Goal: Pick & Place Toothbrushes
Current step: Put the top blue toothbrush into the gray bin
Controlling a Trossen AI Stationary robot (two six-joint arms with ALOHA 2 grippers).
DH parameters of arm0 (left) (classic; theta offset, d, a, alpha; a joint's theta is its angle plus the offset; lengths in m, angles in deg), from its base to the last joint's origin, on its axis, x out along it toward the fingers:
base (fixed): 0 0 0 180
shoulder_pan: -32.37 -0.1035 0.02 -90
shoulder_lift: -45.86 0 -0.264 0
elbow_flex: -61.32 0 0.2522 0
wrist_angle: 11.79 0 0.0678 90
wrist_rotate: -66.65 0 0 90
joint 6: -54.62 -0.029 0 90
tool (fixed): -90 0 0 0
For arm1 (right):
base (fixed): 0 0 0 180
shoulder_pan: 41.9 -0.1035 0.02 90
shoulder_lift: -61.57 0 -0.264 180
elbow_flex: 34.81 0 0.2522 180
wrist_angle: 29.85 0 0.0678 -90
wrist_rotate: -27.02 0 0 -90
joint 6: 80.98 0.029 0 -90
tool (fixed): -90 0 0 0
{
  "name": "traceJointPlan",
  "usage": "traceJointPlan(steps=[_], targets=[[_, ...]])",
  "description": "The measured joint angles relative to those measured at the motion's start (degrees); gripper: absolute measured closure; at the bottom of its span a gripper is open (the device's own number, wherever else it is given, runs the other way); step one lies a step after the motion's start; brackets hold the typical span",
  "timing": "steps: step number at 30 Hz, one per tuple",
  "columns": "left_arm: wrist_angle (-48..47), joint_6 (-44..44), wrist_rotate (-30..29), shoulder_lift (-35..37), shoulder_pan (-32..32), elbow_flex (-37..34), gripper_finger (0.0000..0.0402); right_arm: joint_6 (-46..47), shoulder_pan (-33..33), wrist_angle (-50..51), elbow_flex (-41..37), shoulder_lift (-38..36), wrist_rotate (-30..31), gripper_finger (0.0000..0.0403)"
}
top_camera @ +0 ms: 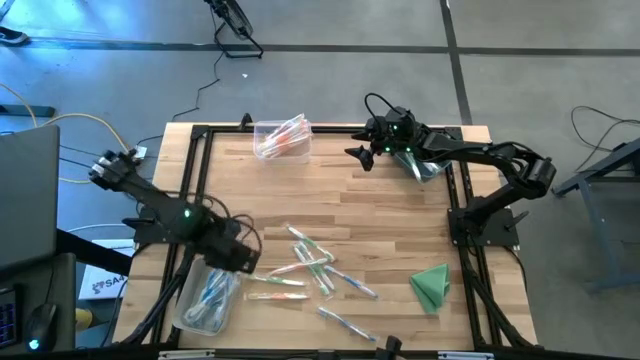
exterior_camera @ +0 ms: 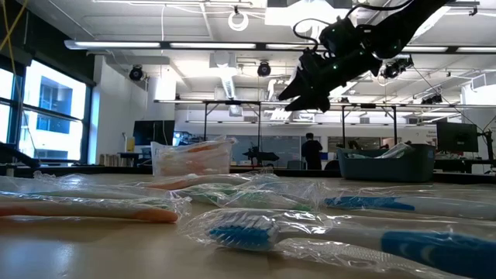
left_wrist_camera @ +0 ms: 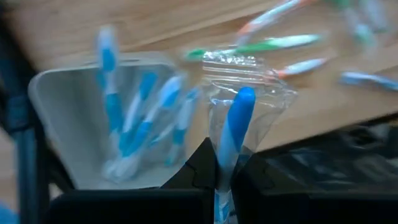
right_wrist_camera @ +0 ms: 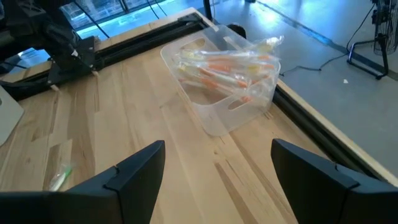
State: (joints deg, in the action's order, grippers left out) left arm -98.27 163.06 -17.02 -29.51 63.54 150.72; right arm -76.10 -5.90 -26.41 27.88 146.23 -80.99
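One blue toothbrush is being carried to its bin — sorting looks to be going by colour.

The left gripper [left_wrist_camera: 219, 180] is pinching a wrapped blue toothbrush [left_wrist_camera: 236, 121] upright, beside the near bin [left_wrist_camera: 62, 118] that is holding other blue ones, likely for a drop. The right gripper [right_wrist_camera: 214, 177] is hanging wide apart and empty near the far bin [right_wrist_camera: 221, 59] of orange ones. Several loose toothbrushes [top_camera: 315, 265] are lying mid-table.
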Motion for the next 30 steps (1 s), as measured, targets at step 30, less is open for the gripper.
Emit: traceJointPlan(steps=[30], targets=[[3.1,26.6,-6.9,-5.0,18.7,-13.6,0.0384,-0.2,0.0,-2.0,0.0,0.0,-0.2,0.0118]])
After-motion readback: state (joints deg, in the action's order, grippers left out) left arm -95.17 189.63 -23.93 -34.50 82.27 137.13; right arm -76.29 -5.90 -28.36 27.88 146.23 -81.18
